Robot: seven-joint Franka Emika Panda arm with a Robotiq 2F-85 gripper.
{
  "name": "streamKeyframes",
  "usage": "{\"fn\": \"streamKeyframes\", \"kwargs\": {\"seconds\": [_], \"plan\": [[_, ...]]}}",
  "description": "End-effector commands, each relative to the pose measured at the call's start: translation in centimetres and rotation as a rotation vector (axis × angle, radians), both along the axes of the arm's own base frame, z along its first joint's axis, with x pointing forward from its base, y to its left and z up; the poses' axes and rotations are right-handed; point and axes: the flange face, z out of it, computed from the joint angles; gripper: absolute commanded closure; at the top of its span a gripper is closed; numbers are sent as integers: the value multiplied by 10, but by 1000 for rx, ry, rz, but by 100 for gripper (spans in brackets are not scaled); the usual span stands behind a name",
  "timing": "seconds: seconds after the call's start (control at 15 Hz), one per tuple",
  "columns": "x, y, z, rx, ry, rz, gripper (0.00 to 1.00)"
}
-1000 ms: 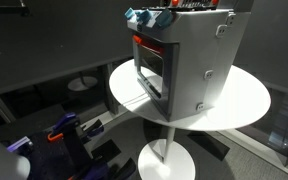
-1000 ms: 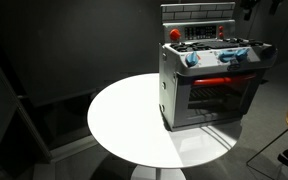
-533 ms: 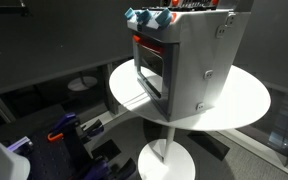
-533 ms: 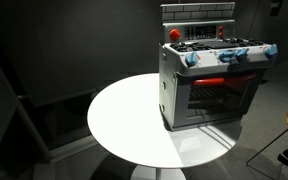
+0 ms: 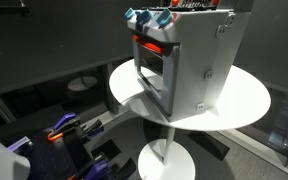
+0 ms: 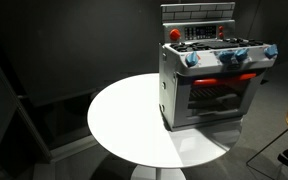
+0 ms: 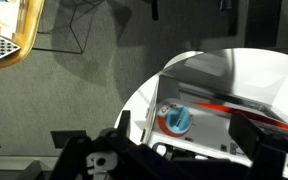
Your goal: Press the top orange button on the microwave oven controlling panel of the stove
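stove: upright on the round white table (image 6: pixel 119 125), towards one edge, in both exterior views (image 5: pixel 189 65) (image 6: pixel 209 85)
gripper (image 7: pixel 184 140): only in wrist view, jaws spread wide, empty
relative: stove below gripper, clear of it; a blue knob (image 7: pixel 176 120) sits between the jaws in wrist view
panel buttons: too small to tell

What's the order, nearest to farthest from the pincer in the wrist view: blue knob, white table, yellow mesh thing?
1. Blue knob, centre, right by the pincer.
2. White table, beyond it, right.
3. Yellow mesh thing, far top-left corner.
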Motion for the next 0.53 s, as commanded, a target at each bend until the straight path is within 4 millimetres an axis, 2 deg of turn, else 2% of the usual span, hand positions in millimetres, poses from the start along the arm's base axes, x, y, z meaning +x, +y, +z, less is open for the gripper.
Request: {"fn": "streamKeyframes", "kwargs": {"seconds": [0.0,0.47], "plan": [[-27,5,-6,44,-74,41,0],[-44,6,-17,71,-146,43,0]]}}
